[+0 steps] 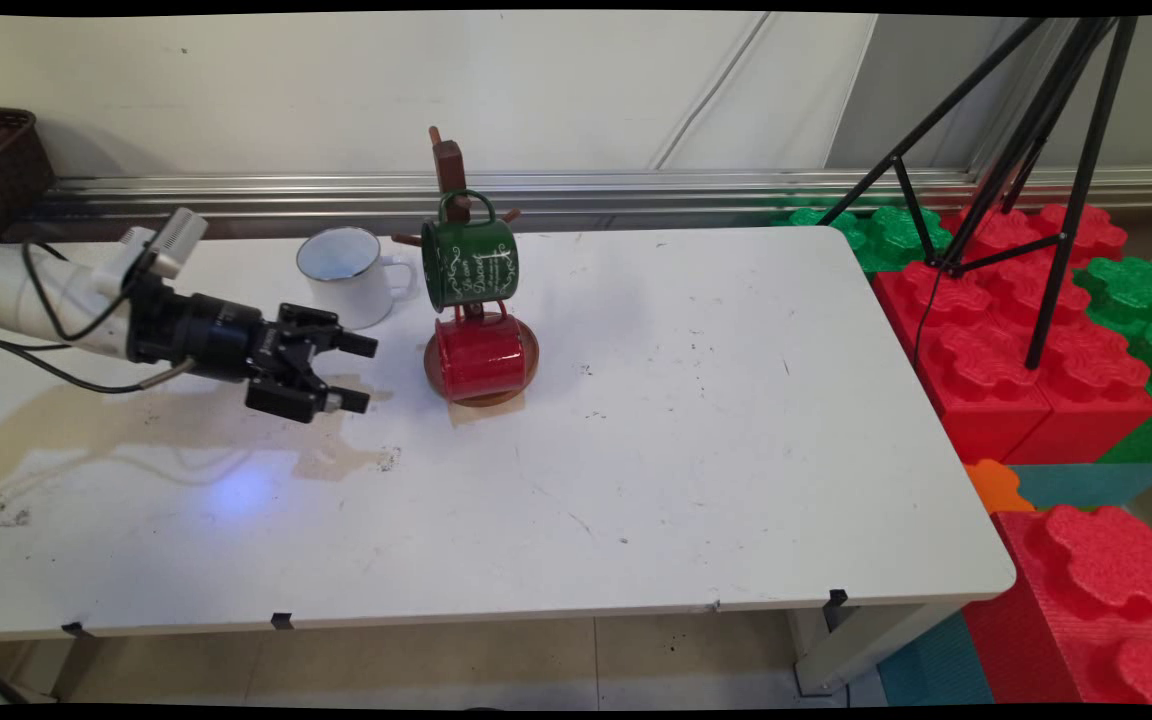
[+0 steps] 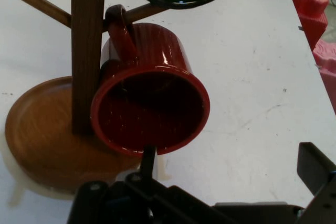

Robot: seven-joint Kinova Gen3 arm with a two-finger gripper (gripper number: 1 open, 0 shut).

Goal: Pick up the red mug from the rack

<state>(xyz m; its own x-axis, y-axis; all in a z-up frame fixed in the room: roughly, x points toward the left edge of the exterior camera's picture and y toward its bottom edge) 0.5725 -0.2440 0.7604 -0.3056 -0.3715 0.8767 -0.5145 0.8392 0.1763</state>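
Three mugs. Red mug [image 1: 480,356] hangs low on wooden mug tree [image 1: 449,168], rim facing left; green mug [image 1: 469,262] hangs above; white mug [image 1: 344,274] stands on bench [image 1: 696,440], far-left of tree. Pincer [image 1: 356,372]: wide, empty, tilted somewhat downward, just left of red mug. Hazards: a finger striking the rim could unhook the mug; pushing could tip the tree.
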